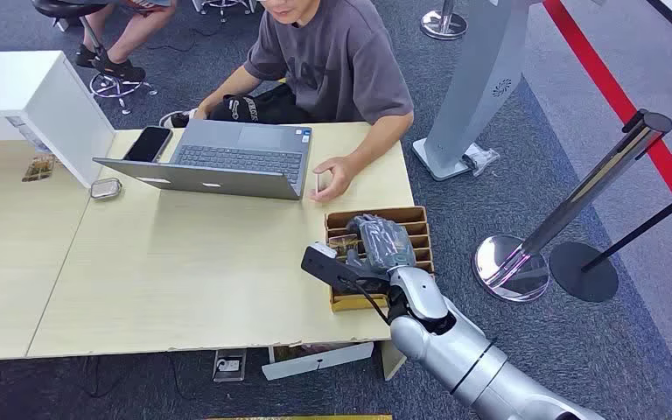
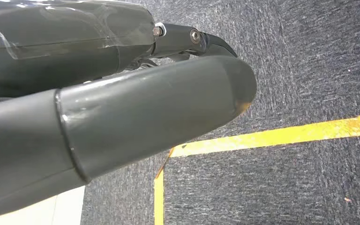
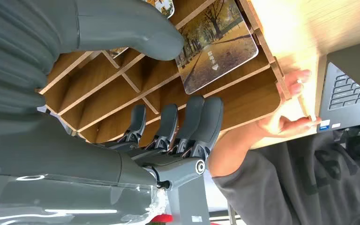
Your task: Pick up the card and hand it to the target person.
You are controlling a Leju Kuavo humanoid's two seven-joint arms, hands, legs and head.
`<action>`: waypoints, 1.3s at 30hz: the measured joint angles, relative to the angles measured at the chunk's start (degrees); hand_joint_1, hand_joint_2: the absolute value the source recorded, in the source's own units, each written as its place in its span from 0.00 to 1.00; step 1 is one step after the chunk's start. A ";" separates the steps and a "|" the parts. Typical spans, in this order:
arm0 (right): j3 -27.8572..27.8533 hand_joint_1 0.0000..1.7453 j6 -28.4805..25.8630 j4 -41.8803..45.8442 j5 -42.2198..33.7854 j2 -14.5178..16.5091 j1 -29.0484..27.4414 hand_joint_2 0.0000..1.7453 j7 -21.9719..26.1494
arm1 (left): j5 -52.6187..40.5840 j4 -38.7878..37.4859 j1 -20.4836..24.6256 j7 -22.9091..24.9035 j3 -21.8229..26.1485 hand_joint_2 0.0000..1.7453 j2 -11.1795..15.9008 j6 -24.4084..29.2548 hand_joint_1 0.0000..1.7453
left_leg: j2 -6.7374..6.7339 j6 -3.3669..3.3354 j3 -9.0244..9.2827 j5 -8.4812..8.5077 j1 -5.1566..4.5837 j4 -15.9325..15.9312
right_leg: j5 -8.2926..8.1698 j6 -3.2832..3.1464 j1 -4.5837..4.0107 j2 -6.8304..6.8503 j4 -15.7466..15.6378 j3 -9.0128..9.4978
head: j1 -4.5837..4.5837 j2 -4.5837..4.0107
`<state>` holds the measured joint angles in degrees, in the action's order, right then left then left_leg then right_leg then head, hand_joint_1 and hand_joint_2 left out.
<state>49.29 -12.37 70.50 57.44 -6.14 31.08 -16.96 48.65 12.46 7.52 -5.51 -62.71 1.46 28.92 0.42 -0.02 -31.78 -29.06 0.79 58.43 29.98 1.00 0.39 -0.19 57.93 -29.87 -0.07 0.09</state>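
A wooden slotted box [image 1: 421, 215] sits at the near right corner of the table. My right hand [image 1: 381, 243] hovers over it with fingers spread. In the right wrist view a card [image 3: 215, 43] printed with an autumn tree avenue lies in one slot of the box [image 3: 248, 101]. The thumb [image 3: 136, 28] reaches to the card's edge, and the fingers [image 3: 201, 122] stretch out apart from it; nothing is gripped. My left hand [image 2: 122, 122] hangs over the carpet, empty. The person [image 1: 332, 61] sits across the table, with one hand [image 1: 332, 179] resting just beyond the box.
An open laptop [image 1: 227, 162] stands in front of the person, with a phone [image 1: 148, 143] beside it. A white box [image 1: 44, 96] and a small tin [image 1: 105, 187] are at the left. Stanchions [image 1: 512, 262] and a red belt stand to the right of the table.
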 joint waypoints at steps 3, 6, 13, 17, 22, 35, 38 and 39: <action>0.01 0.49 0.04 0.02 0.07 0.00 0.00 1.00 -0.02 | 0.01 0.00 0.00 0.00 0.00 0.00 0.00 0.01 0.00 | 0.00 0.00 0.00 0.00 0.00 0.00 | 0.00 0.00 0.00 0.00 0.00 0.00 | 0.00 0.00; 0.07 0.49 0.25 0.10 0.15 0.01 -0.02 1.00 -0.02 | 0.02 0.00 0.00 0.00 0.00 0.00 0.00 0.01 0.00 | 0.00 0.00 0.00 0.00 0.00 0.00 | 0.00 0.00 0.00 0.00 0.00 0.00 | 0.00 0.00; 0.49 0.51 0.37 0.16 0.15 0.02 -0.04 1.00 -0.02 | 0.02 0.00 0.00 0.00 0.00 0.00 0.00 0.01 0.00 | 0.00 0.00 0.00 0.00 0.00 0.00 | 0.00 0.00 0.00 0.00 0.00 0.00 | 0.00 0.00; 0.84 0.49 0.62 0.15 0.19 0.02 -0.06 1.00 0.01 | 0.02 0.00 0.00 0.00 0.00 0.00 0.00 0.02 0.00 | 0.00 0.00 0.00 0.00 0.00 0.00 | 0.00 0.00 0.00 0.00 0.00 0.00 | 0.00 0.00; 1.09 0.49 1.00 0.14 0.63 0.22 -0.36 1.00 0.41 | 0.01 0.00 0.00 0.00 0.00 0.00 0.00 0.04 0.00 | 0.00 0.00 0.00 0.00 0.00 0.00 | 0.00 0.00 0.00 0.00 0.00 0.00 | 0.01 0.00; 1.67 0.56 1.49 -0.05 -0.22 1.27 -1.27 1.00 1.08 | 0.56 0.00 0.01 -0.12 0.02 0.00 0.00 0.20 0.00 | 0.00 0.00 0.00 0.00 0.00 0.00 | 0.00 0.00 0.00 0.00 0.00 0.00 | 0.00 0.00; 1.68 0.59 1.66 -0.08 -0.47 1.43 -1.27 1.00 1.21 | 0.41 0.00 0.01 -0.18 0.02 0.00 0.00 0.14 0.00 | 0.00 0.00 0.01 0.00 0.00 0.00 | 0.00 0.00 0.00 0.00 0.00 0.00 | 0.00 0.00; 1.68 0.63 1.69 -0.09 -0.54 1.50 -1.27 1.00 1.25 | 0.36 0.00 0.01 -0.18 0.02 0.00 0.00 0.11 0.00 | 0.00 0.00 0.01 0.00 0.00 0.00 | 0.00 0.00 0.00 0.00 0.00 0.00 | 0.00 0.00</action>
<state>50.97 -10.68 70.41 56.90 -4.64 29.80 -15.72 49.01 12.46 7.53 -5.68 -62.69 1.46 29.03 0.42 -0.02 -31.78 -29.06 0.80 58.43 29.99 1.00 0.39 -0.19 57.93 -29.87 -0.07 0.09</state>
